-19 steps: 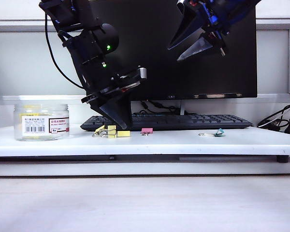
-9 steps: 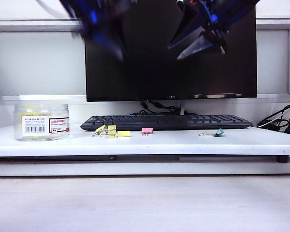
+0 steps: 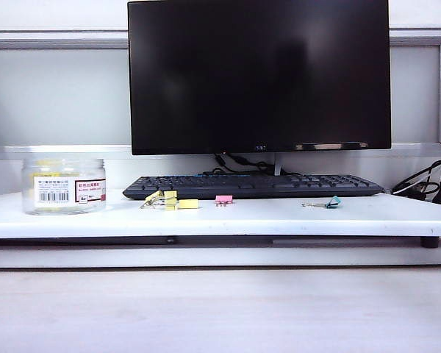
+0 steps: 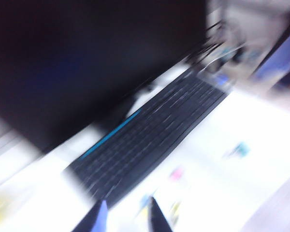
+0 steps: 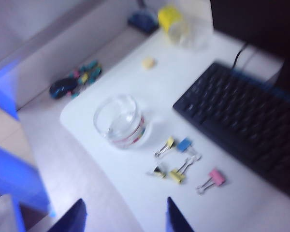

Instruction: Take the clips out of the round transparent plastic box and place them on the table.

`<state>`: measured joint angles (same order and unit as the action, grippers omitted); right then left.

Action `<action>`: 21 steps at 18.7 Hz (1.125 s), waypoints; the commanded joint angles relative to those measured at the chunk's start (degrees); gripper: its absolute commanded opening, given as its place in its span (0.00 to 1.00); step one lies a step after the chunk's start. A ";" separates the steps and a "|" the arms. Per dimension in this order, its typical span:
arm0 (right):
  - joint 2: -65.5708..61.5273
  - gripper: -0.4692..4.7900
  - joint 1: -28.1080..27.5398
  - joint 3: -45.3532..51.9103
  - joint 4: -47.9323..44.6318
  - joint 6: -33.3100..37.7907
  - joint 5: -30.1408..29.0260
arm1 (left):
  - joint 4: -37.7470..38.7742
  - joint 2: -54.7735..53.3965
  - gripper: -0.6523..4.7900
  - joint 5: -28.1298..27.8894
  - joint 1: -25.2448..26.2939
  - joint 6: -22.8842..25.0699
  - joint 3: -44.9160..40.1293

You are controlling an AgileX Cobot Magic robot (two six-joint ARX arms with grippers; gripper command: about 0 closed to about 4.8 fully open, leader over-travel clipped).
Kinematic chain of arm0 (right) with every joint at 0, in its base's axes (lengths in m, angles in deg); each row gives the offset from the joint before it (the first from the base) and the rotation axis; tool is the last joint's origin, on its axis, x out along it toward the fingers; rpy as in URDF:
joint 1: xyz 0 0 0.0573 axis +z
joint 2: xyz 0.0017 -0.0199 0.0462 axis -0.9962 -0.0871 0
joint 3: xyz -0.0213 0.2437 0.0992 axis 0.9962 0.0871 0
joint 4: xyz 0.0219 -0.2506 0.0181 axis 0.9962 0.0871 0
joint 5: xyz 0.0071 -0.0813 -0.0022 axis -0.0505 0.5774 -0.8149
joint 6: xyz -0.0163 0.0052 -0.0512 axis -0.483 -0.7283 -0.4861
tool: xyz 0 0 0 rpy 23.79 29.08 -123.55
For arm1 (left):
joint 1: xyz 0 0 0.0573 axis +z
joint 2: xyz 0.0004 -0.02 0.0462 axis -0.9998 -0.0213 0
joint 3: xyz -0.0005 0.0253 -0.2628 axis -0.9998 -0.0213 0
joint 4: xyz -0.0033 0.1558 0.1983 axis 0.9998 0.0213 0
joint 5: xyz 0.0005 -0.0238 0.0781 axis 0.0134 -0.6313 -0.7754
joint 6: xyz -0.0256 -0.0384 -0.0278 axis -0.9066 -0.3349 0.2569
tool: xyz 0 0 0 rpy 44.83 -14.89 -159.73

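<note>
Table edge: I am seeing the white table [image 3: 279,217] running the full width in the exterior view, with its front edge free and bare board in front of the keyboard [image 3: 253,185].
Open room: above the table no arm is showing in the exterior view.
Box: the round transparent plastic box [image 3: 63,185] is standing upright at the far left of the table, well apart from everything else; something yellow is showing low through its wall.
Label: white, with a barcode and a red band; I cannot read the small writing.
Clips: the yellow clips [image 3: 169,199] are lying on the table right of the box, just in front of the keyboard.
Other clips: a pink clip [image 3: 223,199] is lying near them, and a teal clip [image 3: 327,202] further right.
Left gripper [image 4: 126,213]: I am seeing its view blurred; the fingertips are standing apart with nothing between them.
Right gripper [image 5: 124,211]: its fingers are partly open, empty, high over the table.
</note>
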<state>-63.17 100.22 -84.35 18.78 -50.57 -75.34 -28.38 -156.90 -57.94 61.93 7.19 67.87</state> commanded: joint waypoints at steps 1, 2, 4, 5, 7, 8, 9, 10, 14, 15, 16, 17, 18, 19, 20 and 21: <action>7.17 0.49 0.02 -0.26 3.34 -0.44 5.38 | 6.56 8.50 0.35 -5.05 -0.02 0.68 -2.14; 8.63 0.49 0.02 -0.26 4.13 -0.44 5.38 | 6.69 11.47 0.35 -5.55 -0.02 0.46 -3.41; 12.02 0.49 0.02 -0.24 6.19 -0.44 5.40 | 6.67 17.66 0.35 -5.64 -0.02 -0.66 -6.12; 14.53 0.49 0.04 -0.24 7.80 -0.42 5.38 | 6.71 21.99 0.35 -5.68 -0.02 -1.51 -8.11; 18.34 0.49 0.04 -0.22 11.30 -0.42 5.42 | 6.80 31.21 0.35 -5.73 -0.02 -2.95 -12.44; 20.00 0.49 0.04 -0.17 12.98 -0.42 5.70 | 6.80 34.97 0.35 -5.68 -0.02 -3.76 -14.10; 21.86 0.49 0.04 0.24 14.10 -0.42 7.10 | 6.82 38.14 0.35 -5.70 -0.02 -4.55 -15.52; 23.71 0.49 0.04 1.03 14.78 -0.42 8.50 | 6.88 41.59 0.35 -5.73 -0.02 -5.29 -17.16; 32.74 0.49 0.04 5.90 14.69 1.66 12.61 | 7.08 51.91 0.35 -5.90 -0.02 -7.30 -21.84; 35.26 0.49 0.04 7.54 13.51 2.82 14.64 | 7.61 53.37 0.35 -5.92 -0.02 -7.85 -22.53; 37.66 0.49 0.04 8.87 12.63 4.07 16.52 | 8.44 54.23 0.35 -6.16 -0.02 -8.72 -23.08; 40.44 0.49 0.04 10.60 11.78 5.53 18.12 | 9.38 54.93 0.35 -6.97 -0.02 -10.01 -23.76; 43.25 0.49 0.04 12.41 11.10 6.95 18.51 | 10.34 55.12 0.35 -6.91 -0.02 -10.38 -24.74; 45.59 0.49 0.04 13.99 10.73 7.54 18.64 | 11.04 55.17 0.35 -6.73 -0.02 -10.60 -26.05; 47.98 0.49 0.04 15.45 10.51 7.61 20.02 | 10.95 55.36 0.35 -6.67 0.00 -11.43 -27.52; 50.82 0.49 0.04 17.27 10.27 7.56 22.23 | 10.05 55.43 0.35 -5.42 -0.02 -12.35 -29.35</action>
<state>-14.03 100.25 -68.24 29.97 -43.40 -55.72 -17.43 -101.49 -64.63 61.93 -3.67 39.85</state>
